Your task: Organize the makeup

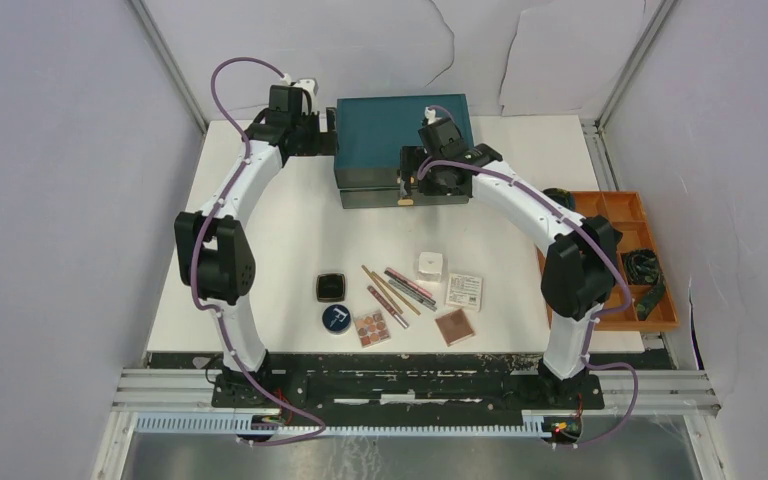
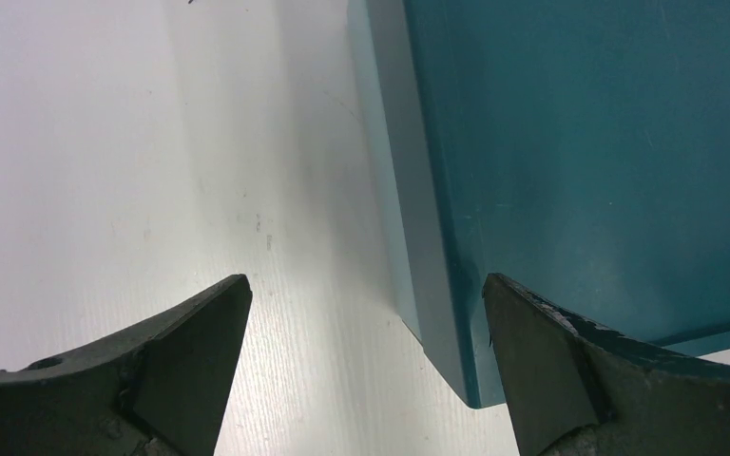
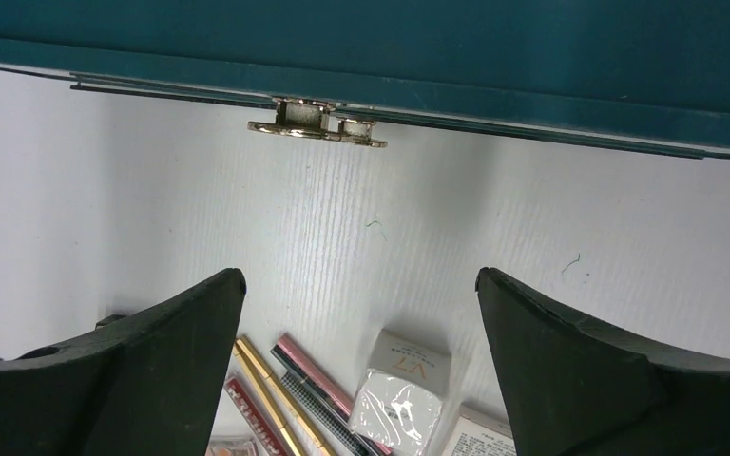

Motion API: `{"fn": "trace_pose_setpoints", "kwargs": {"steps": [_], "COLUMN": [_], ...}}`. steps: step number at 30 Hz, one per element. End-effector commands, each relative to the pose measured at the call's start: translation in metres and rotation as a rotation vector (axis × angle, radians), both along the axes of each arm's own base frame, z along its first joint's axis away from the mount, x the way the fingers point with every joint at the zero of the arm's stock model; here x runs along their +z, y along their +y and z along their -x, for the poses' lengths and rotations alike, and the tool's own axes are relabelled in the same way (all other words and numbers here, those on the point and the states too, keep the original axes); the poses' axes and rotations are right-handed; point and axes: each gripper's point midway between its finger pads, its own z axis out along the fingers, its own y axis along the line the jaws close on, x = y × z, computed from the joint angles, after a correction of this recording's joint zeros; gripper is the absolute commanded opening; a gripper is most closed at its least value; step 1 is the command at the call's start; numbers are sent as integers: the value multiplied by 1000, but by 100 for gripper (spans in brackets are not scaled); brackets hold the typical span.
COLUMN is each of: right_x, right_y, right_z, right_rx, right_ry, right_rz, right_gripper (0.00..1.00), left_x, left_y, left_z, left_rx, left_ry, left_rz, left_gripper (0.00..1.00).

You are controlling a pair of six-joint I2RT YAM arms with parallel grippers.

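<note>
The makeup lies in a group near the table's front: black square compact (image 1: 331,287), round dark-blue tin (image 1: 337,319), eyeshadow palette (image 1: 371,328), brown square compact (image 1: 454,326), white cube (image 1: 430,265), white packet (image 1: 464,291) and thin pencils (image 1: 392,290). My left gripper (image 1: 326,135) is open and empty at the left side of the teal drawer box (image 1: 400,135); the box's corner (image 2: 456,361) sits between its fingers. My right gripper (image 1: 410,186) is open and empty in front of the box, near the brass drawer handle (image 3: 316,123). The white cube (image 3: 401,389) and pencils (image 3: 290,385) show below it.
An orange tray (image 1: 650,320) with black coiled items stands at the right table edge. Grey walls enclose the table on three sides. The teal box stands at the back centre, its drawer front facing the arms.
</note>
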Motion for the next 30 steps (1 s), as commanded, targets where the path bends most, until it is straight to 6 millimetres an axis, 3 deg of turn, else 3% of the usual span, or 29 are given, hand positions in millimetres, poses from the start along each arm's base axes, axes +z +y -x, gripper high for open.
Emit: {"fn": "trace_pose_setpoints", "kwargs": {"steps": [1, 7, 11, 16, 23, 30], "right_x": [39, 55, 46, 44, 48, 39], "right_y": [3, 20, 14, 12, 28, 31], "right_z": [9, 15, 8, 4, 17, 7], "right_rx": [64, 126, 67, -33, -206, -340], "right_ry": [-81, -220, -210, -222, -204, -222], "right_rz": [-40, -218, -165, -203, -582, -760], "right_gripper": [100, 100, 100, 92, 90, 89], "left_x": [13, 12, 9, 4, 3, 8], "left_y": [-6, -6, -3, -1, 3, 12], "left_z": [-5, -2, -1, 0, 1, 9], "left_rx": [7, 13, 22, 29, 35, 44], "left_ry": [-35, -33, -37, -28, -32, -56], "left_rz": [49, 54, 49, 41, 13, -22], "left_gripper": [99, 99, 99, 99, 99, 99]}}
